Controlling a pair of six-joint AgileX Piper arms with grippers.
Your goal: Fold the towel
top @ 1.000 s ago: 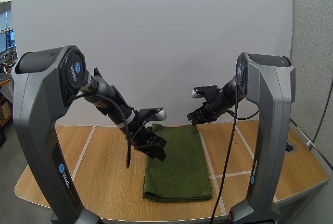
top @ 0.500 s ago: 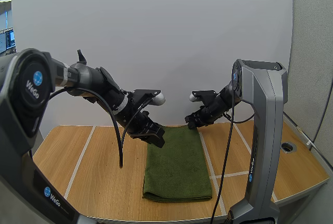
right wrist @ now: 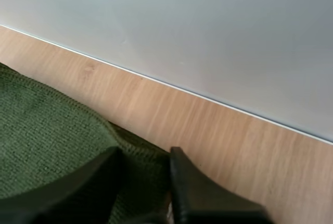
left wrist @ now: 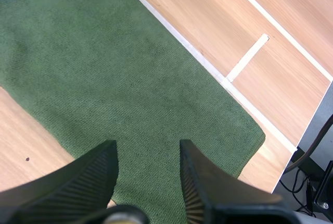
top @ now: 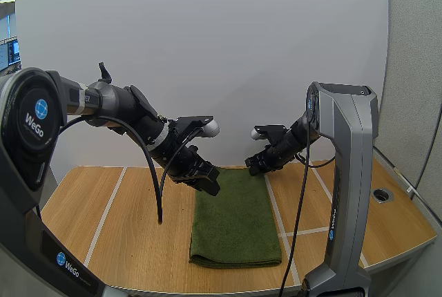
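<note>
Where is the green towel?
In the high view the towel lies flat on the table, left gripper over its far left corner, right gripper at its far right.

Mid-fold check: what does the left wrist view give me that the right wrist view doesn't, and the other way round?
Left wrist view only: the left tool, open, over the flat spread of the green towel, one towel corner near the edge of the table, and white tape lines on the wood. Right wrist view only: the right tool, open, at the towel's edge close to the white panel behind the table. Both: the towel lying on the wooden table, ungripped.
</note>
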